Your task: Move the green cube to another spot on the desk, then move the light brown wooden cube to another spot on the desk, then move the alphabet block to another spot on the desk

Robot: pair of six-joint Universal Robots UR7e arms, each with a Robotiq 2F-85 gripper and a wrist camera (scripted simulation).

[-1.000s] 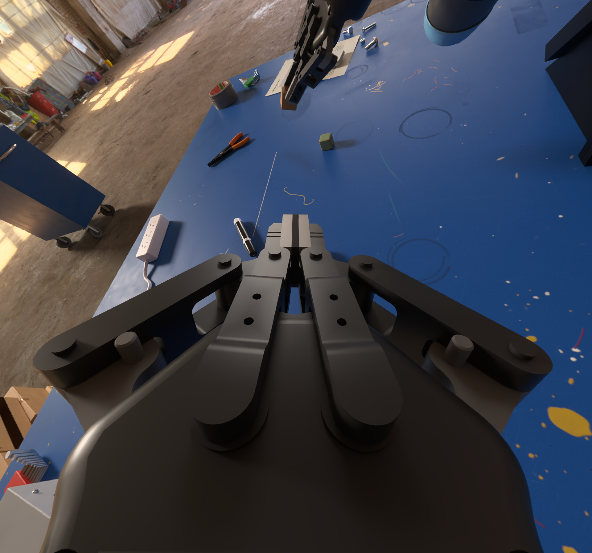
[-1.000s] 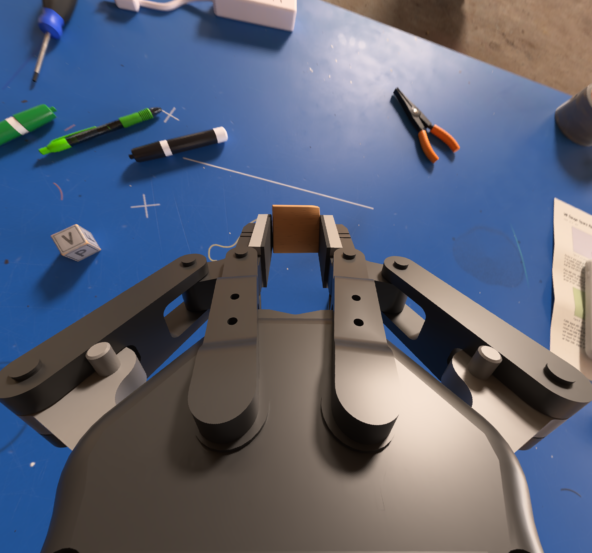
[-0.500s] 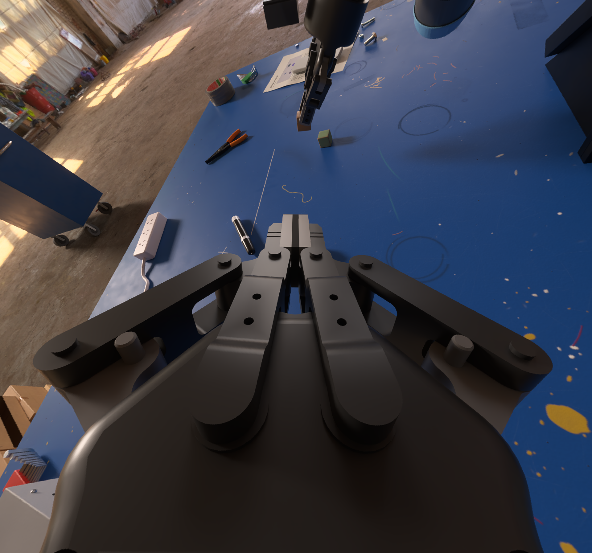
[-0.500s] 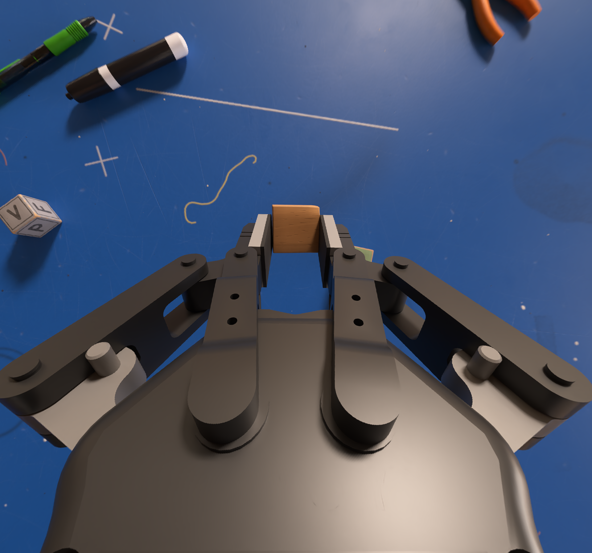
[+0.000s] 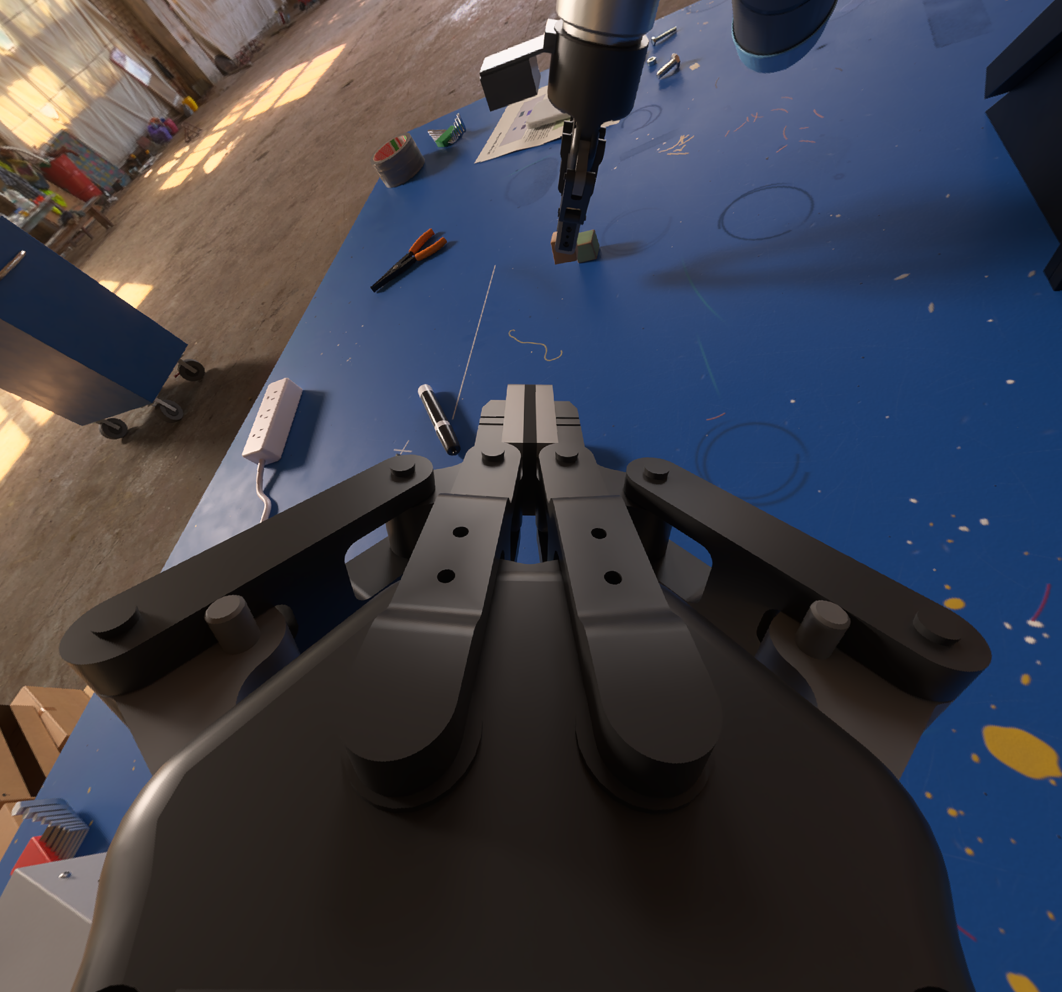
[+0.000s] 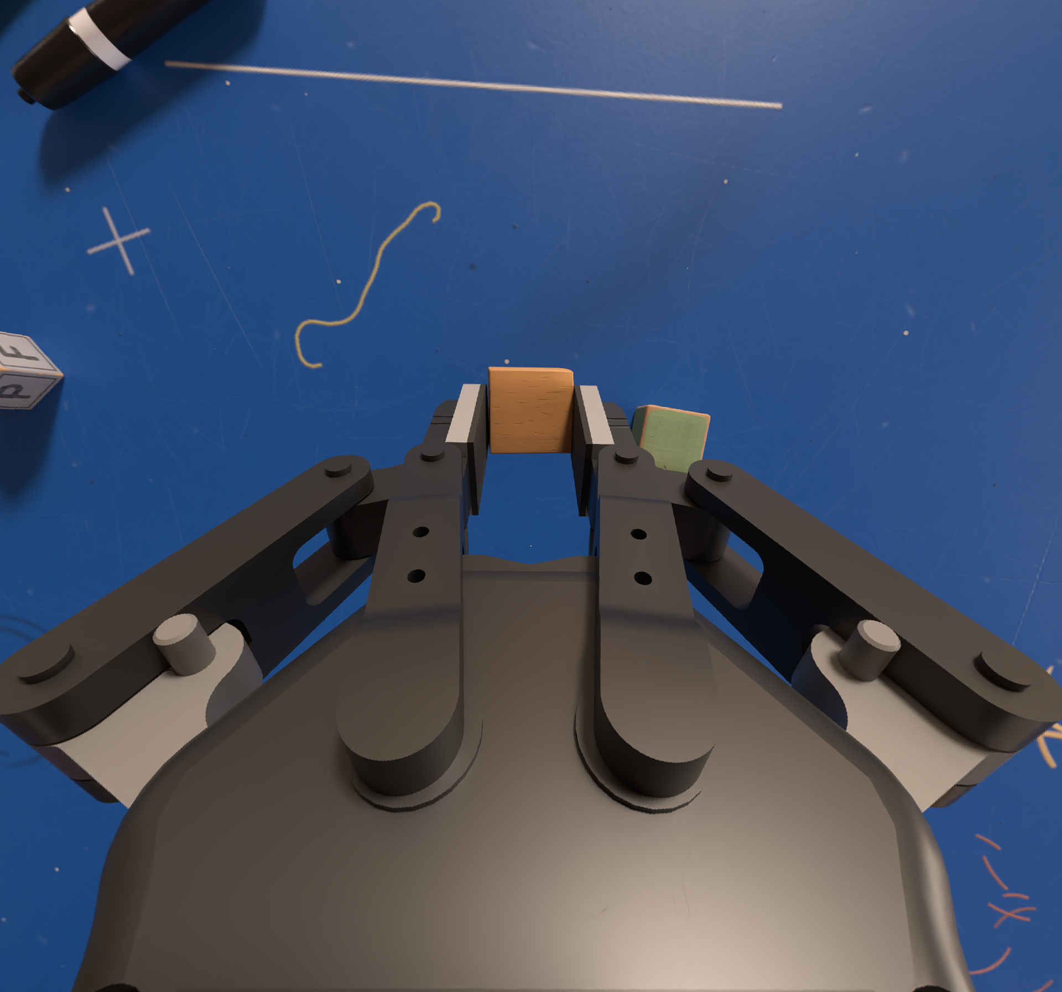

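Note:
My right gripper [image 6: 530, 416] is shut on the light brown wooden cube [image 6: 530, 410] and holds it at or just above the blue desk [image 6: 747, 275]. The green cube [image 6: 672, 436] lies right beside its right finger. The left wrist view shows the right gripper [image 5: 566, 243] far off, pointing straight down, with the wooden cube [image 5: 556, 252] and the green cube [image 5: 587, 245] side by side on the desk. The alphabet block [image 6: 26, 370] lies at the left edge of the right wrist view. My left gripper [image 5: 528, 410] is shut and empty above the desk.
A black marker [image 6: 132, 16] [image 5: 438, 418] and a thin straight white line marked on the desk lie ahead of the right gripper. Orange-handled pliers [image 5: 409, 259], a white power strip [image 5: 271, 420], a tape roll [image 5: 397, 160] and a paper sheet [image 5: 517, 131] lie along the desk's left edge.
My right gripper has come down with the wooden cube, close to the desk and next to the green cube. The left gripper has stayed still.

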